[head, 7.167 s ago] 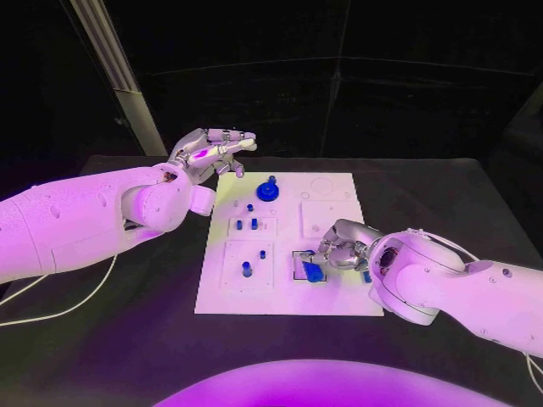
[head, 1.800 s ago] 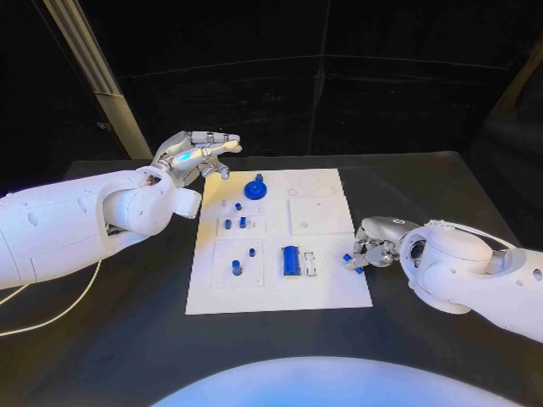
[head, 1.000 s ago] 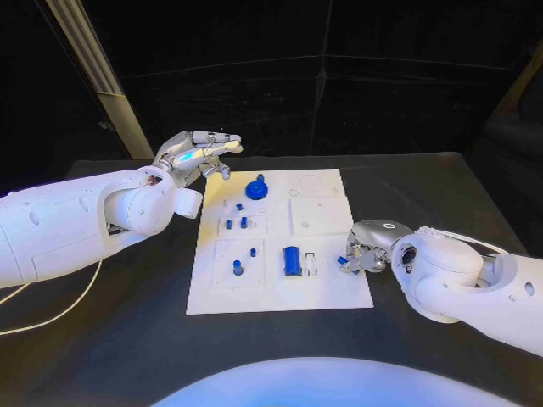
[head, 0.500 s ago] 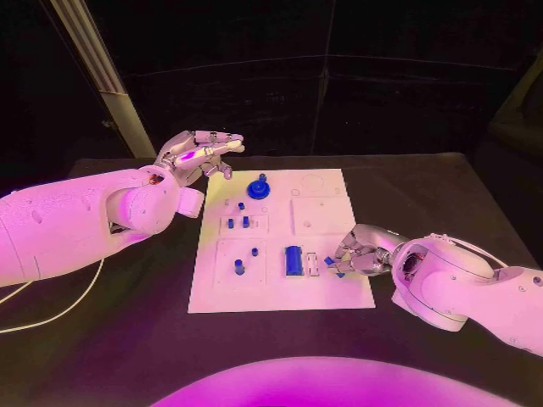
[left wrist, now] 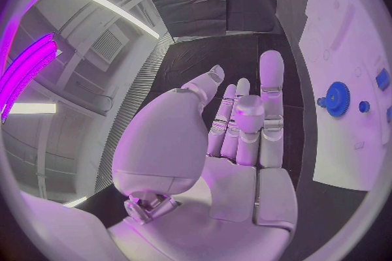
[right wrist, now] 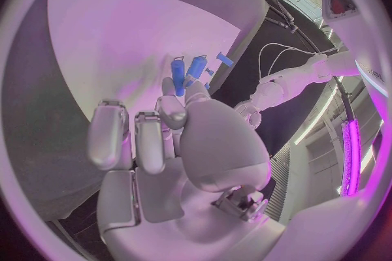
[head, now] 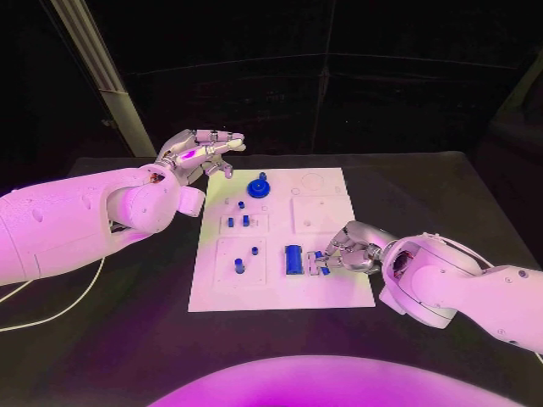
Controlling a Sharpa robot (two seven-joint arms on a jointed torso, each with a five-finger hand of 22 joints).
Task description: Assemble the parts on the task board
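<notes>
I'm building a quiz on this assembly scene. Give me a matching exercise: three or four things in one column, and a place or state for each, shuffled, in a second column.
Things:
1. left hand
2. right hand
3. blue gear
4. long blue block

Places or states:
A. stands at the far end of the task board
B. lies on the board just beside the right hand's fingers
C. raised off the board's far left corner, holding nothing
D. low over the board's right side, pinching a small blue part

Pairs: 1-C, 2-D, 3-A, 4-B
</notes>
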